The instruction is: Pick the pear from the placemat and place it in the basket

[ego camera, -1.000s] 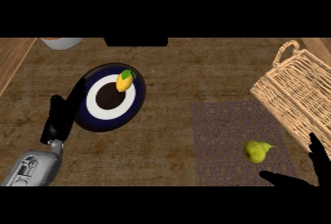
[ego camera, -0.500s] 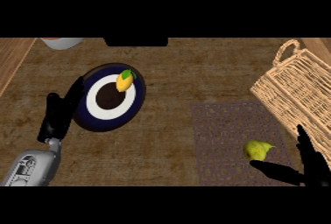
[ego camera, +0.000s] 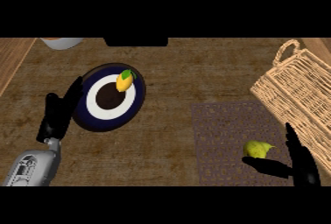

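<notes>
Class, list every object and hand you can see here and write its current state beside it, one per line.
Yellow-green pear: lying on the mat, not gripped.
Grey woven placemat: flat on the counter.
Wicker basket: nothing visible inside.
Dark blue and white round plate: carrying the fruit.
Orange-yellow fruit with a green leaf: resting on the plate's white ring.
Right hand: open, around the pear.
Left hand: open, resting beside the plate.

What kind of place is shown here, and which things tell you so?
Probably a kitchen or dining counter: a wooden top with a plate holding a fruit, a woven placemat bearing a pear, and a wicker basket.
</notes>
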